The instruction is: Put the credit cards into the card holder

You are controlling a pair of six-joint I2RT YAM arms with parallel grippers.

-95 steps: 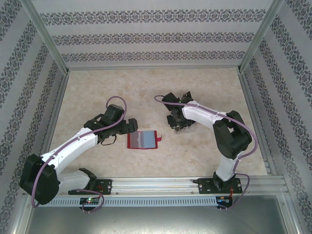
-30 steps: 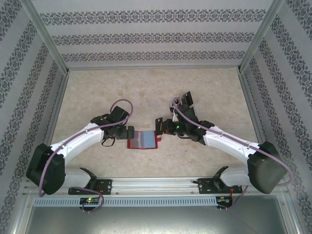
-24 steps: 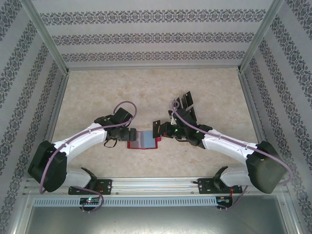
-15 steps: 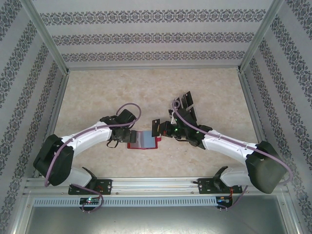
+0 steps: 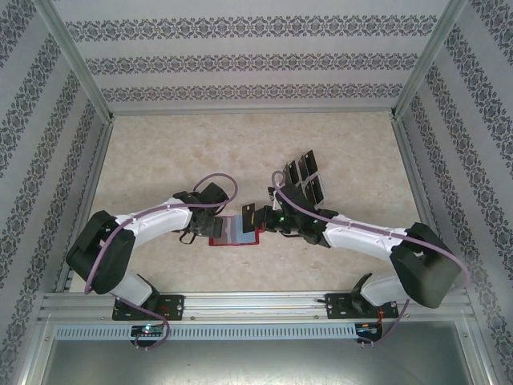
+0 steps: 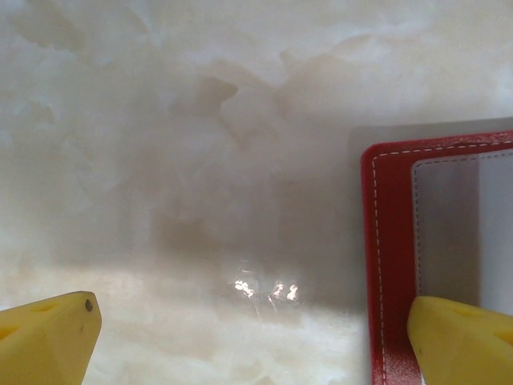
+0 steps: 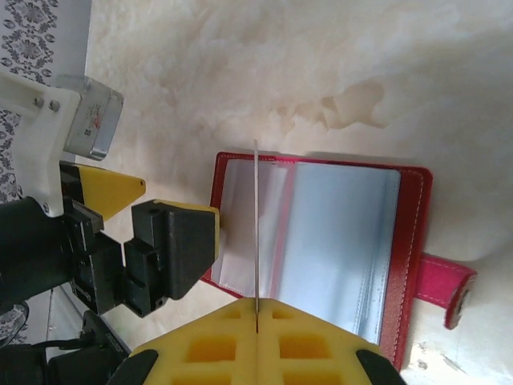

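The card holder point(image 5: 232, 232), a red wallet, lies open on the table with clear greyish sleeves point(image 7: 337, 241) up and its clasp tab point(image 7: 449, 285) to the right. My right gripper point(image 7: 256, 309) is shut on one black credit card point(image 5: 249, 213), seen edge-on as a thin line point(image 7: 256, 224), held over the wallet's right half. My left gripper point(image 5: 207, 227) stands open at the wallet's left edge point(image 6: 393, 265). One of its fingers point(image 7: 172, 245) overlaps that edge, the other point(image 6: 44, 337) is over bare table.
Several more black credit cards point(image 5: 306, 172) lie in two rows behind the right arm. Metal frame rails point(image 5: 96, 200) and patterned walls enclose the marbled table point(image 5: 160, 152). Open surface lies at the back and left.
The left gripper has come down at the wallet's left edge. The right gripper has carried its card left, from the wallet's right side to above its right half.
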